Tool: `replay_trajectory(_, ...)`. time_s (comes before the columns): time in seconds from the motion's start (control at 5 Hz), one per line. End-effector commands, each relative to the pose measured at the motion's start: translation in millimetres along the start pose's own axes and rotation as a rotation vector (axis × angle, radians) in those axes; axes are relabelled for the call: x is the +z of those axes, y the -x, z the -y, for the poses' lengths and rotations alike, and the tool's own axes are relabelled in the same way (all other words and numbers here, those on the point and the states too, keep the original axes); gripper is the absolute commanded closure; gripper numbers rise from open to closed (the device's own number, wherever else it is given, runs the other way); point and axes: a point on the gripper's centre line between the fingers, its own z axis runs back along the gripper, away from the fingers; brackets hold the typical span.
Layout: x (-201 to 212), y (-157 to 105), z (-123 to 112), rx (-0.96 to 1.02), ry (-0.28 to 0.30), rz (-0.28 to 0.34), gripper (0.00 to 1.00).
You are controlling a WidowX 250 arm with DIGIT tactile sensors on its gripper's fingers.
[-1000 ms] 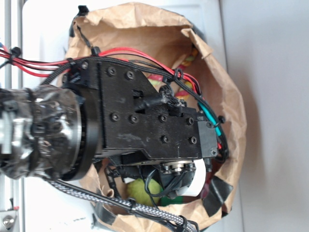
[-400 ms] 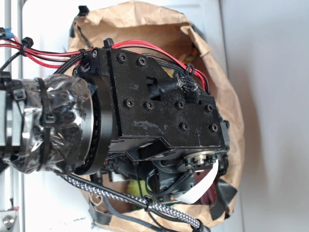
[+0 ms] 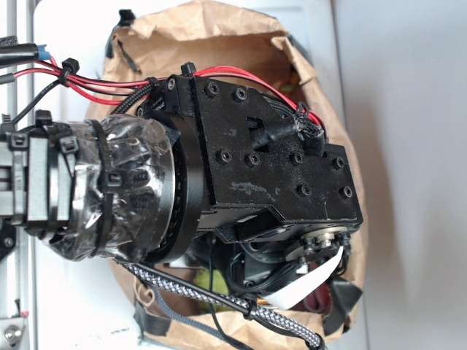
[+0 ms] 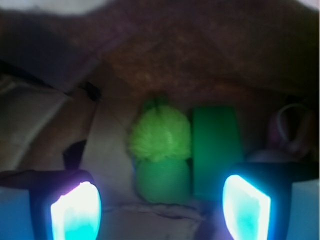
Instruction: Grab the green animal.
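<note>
Hanging over the crumpled brown paper bag [image 3: 219,36], the black gripper [image 4: 160,202] has its jaws spread wide w/ nothing held. Small soft green animal [image 4: 161,155] (shaggy lime fuzz above, smooth pale-green part below) lies in the bag btwn the fingers [image 4: 75,210], touching a darker green rectangular block [image 4: 216,150] on its right.

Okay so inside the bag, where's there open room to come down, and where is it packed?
Bare paper floor lies left of the green animal, toward the bag wall. Right is crowded: green block against the animal, pink toy beyond.
</note>
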Motion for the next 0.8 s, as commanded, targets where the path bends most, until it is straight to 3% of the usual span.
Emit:
replay_trajectory(0.0, -21.3, -7.0, -0.8, -0.215, -0.176, 0.027, 0.00)
replay_trajectory(0.2, -29.3, -11.8, 5.1, -0.298, -0.190, 0.035, 0.00)
replay_trajectory(0.4, -29.0, -11.4, 4.5, -0.369, -0.143, 0.064, 0.00)
replay_trajectory(0.6, -30.3, -13.7, 6.1, -0.410, -0.131, 0.064, 0.00)
